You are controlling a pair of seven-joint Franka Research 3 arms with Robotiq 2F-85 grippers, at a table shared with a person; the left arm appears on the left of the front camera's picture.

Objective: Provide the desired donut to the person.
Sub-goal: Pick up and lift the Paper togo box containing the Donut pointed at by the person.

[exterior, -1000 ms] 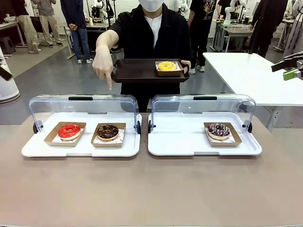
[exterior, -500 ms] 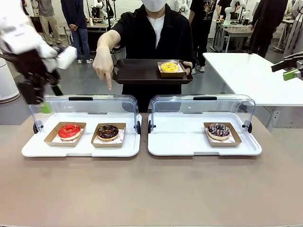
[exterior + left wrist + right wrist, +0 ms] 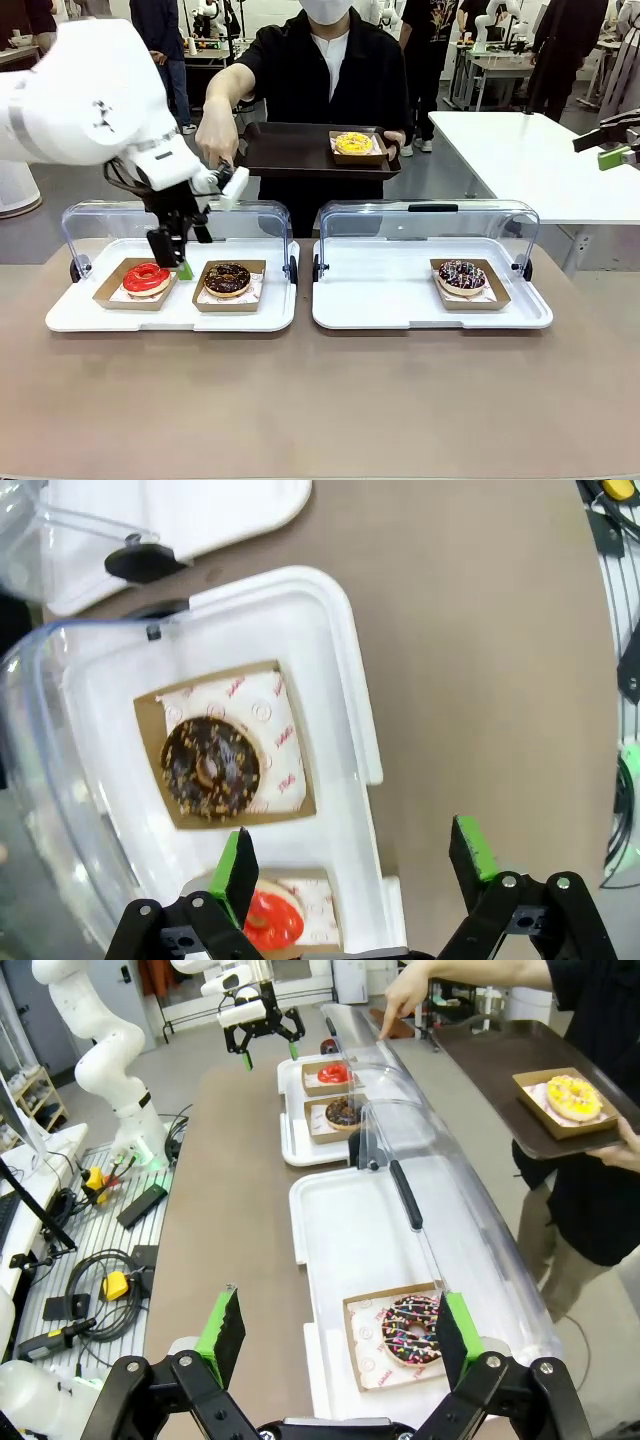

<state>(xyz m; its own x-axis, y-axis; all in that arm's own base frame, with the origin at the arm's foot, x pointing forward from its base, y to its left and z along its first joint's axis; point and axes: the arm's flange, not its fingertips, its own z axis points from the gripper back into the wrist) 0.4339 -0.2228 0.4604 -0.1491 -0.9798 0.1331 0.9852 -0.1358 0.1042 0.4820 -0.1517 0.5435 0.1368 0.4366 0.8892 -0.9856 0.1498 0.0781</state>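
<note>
Left wrist view: nut-crumbed chocolate donut (image 3: 232,780)

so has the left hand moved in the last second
Yes. The left hand swung in from picture left and down, and now hangs over the left tray between the red donut and the chocolate donut.

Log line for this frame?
left gripper: open, above left tray | right gripper: open | person's hand: pointing down
</note>
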